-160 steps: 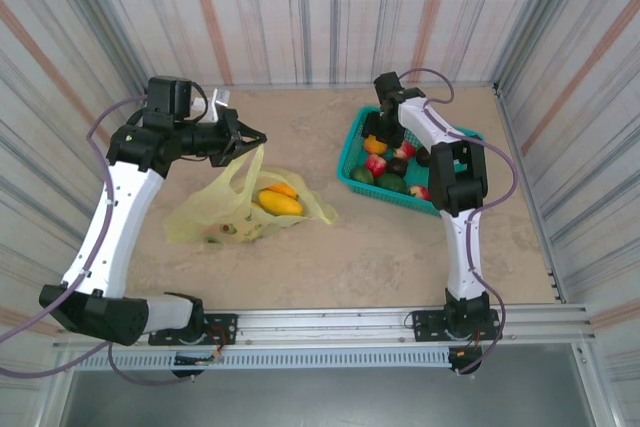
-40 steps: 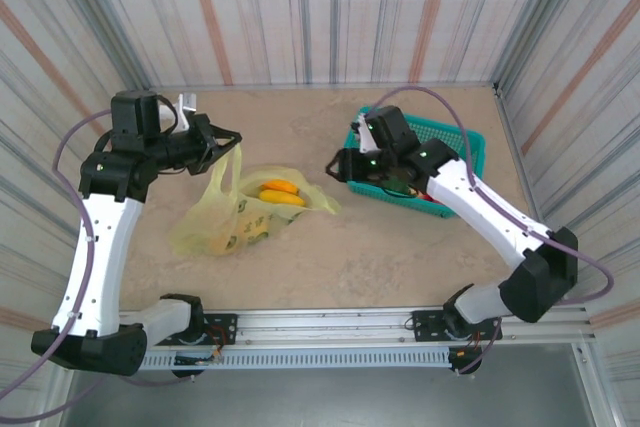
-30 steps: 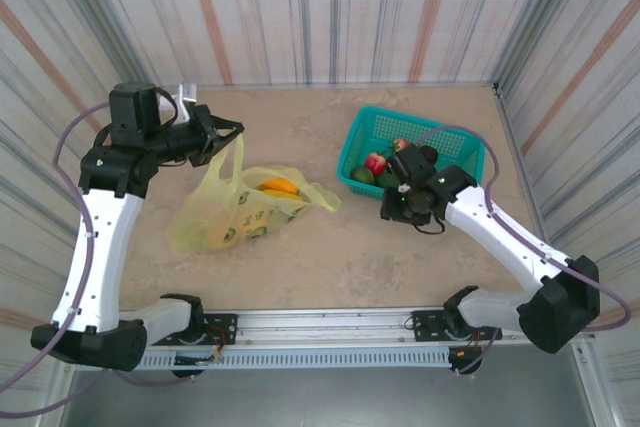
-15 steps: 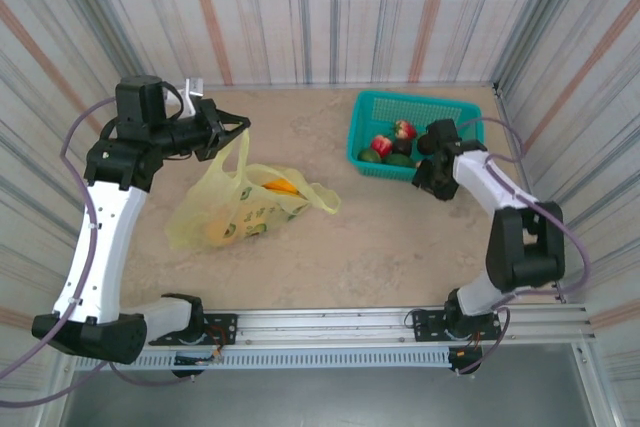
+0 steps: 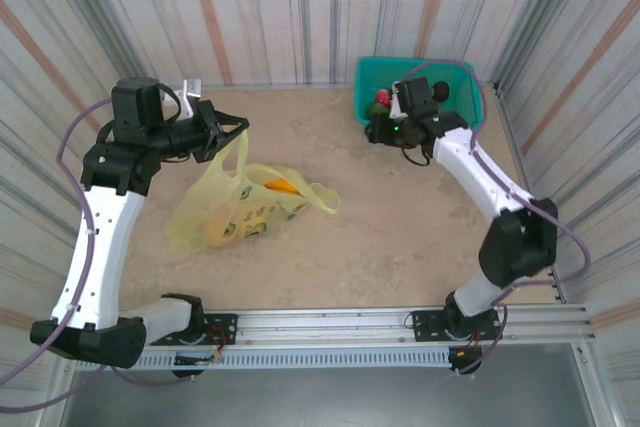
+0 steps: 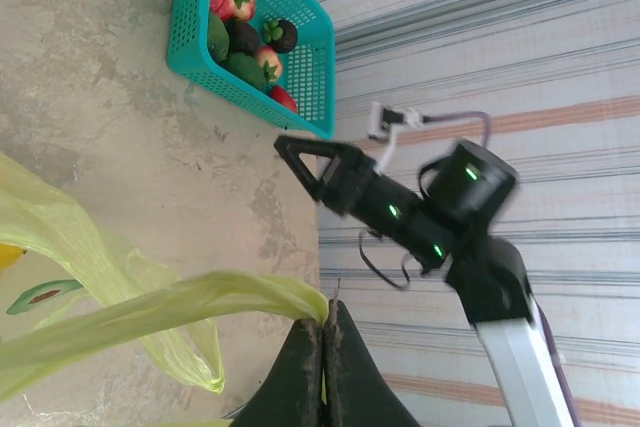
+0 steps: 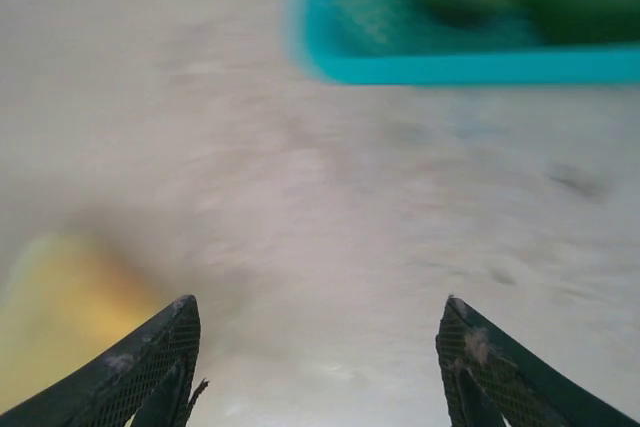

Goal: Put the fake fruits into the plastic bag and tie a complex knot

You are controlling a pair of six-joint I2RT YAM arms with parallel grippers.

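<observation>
Up in the upper left of the overhead view, the left gripper [image 5: 236,129] is clamped tight on one handle [image 5: 240,154] of the plastic bag [image 5: 225,217]. It's holding that loop up while the rest of the bag slumps on the table [image 5: 400,237] just below, left of centre. The left wrist cam shows the same thing: the two fingers meet at the bottom middle of the frame with the yellow-green strip [image 6: 150,307] squeezed between them and running off toward the left edge. Through the bag's mouth you can see an orange fruit [image 5: 283,185], and there's something yellowish lower down behind the film, can't tell what. Over at the upper right, the right gripper [image 5: 372,133] has its jaws spread wide with nothing in them. In its own wrist cam the fingertips [image 7: 180,312] sit near the bottom corners with just bare table between them. It hangs right in front of the teal basket [image 5: 365,77], which sits by the back wall [image 5: 300,17]. The rest of the fake fruits [image 6: 245,37] are piled in there, red, green and dark ones. The right wrist view is pretty blurry: teal rim across the top, green blobs inside it, and a fuzzy yellow-orange patch at lower left that I can't identify. The bag and basket are well apart.
</observation>
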